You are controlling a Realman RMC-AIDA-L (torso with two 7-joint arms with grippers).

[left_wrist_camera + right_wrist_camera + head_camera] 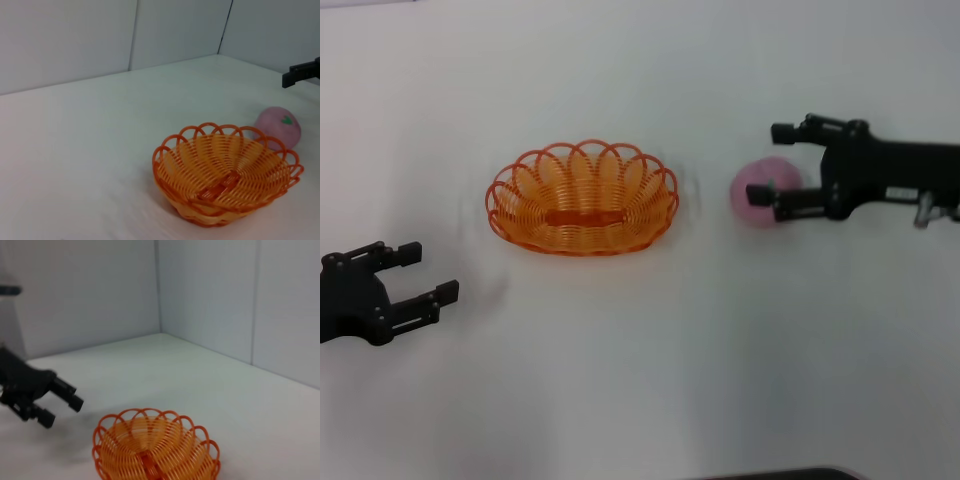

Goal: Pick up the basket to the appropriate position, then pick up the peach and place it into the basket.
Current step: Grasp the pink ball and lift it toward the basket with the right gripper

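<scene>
Nearest the robot, the black left gripper point(415, 272) waits with fingers spread wide and empty, low on its own side and short of the shallow oval orange wire basket point(582, 198), which sits apart on the white table point(640, 380), seemingly placed already. Farther right, the black right gripper point(768, 163) spreads wide above the round fuzzy pink peach point(760, 190), apparently lining up a grasp; its lower finger covers part of the fruit from view, without contact yet
</scene>
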